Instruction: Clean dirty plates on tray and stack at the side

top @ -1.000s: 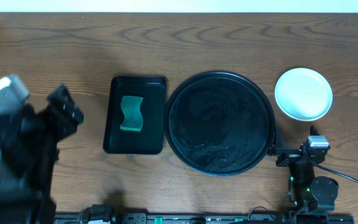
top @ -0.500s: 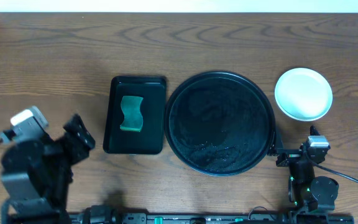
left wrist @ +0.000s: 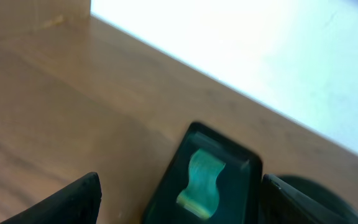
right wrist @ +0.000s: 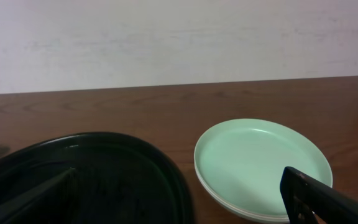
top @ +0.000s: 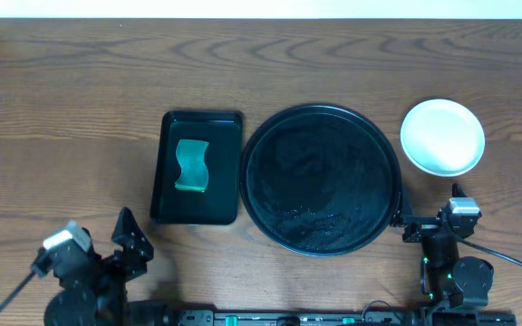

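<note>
Plates (right wrist: 263, 165): pale mint, round, piled, clean on top; seen just ahead of the right gripper (right wrist: 178, 180).
Tray (right wrist: 104, 168): black, shiny, beside them.
Right gripper: opened wide, nothing held.
Left gripper (left wrist: 180, 186): opened wide too.

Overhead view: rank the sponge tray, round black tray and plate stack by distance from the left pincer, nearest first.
From the left pincer, at the table's near left edge:
1. Sponge tray, just ahead and slightly to its right.
2. Round black tray, further right, mid-table.
3. Plate stack, far right, beyond the round tray.
</note>
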`<act>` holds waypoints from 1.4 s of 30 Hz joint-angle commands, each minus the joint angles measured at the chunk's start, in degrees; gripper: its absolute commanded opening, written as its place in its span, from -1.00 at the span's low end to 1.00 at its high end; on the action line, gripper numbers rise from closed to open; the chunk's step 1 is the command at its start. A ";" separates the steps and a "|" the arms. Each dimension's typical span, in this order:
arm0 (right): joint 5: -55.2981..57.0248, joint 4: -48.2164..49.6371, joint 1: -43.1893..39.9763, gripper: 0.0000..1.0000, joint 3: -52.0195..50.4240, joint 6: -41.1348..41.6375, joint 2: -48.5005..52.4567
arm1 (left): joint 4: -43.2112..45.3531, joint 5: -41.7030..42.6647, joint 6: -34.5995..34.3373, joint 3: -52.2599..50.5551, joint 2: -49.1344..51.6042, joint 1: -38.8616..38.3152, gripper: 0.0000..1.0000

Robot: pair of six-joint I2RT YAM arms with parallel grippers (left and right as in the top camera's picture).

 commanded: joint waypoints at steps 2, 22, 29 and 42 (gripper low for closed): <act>0.15 -0.22 0.55 0.98 -0.11 0.50 -0.37 | 4.72 -0.50 -0.55 -4.79 -6.21 0.24 0.62; 0.15 -0.24 0.55 0.98 -0.11 0.50 -0.37 | 51.60 1.07 -4.81 -24.15 -6.54 0.20 0.62; 0.15 -0.22 0.55 0.98 -0.11 0.50 -0.37 | 59.49 1.11 -5.11 -28.48 -6.54 0.20 0.62; 0.15 -0.22 0.55 0.98 -0.11 0.50 -0.37 | 71.71 1.07 -9.29 -38.14 -6.54 0.20 0.63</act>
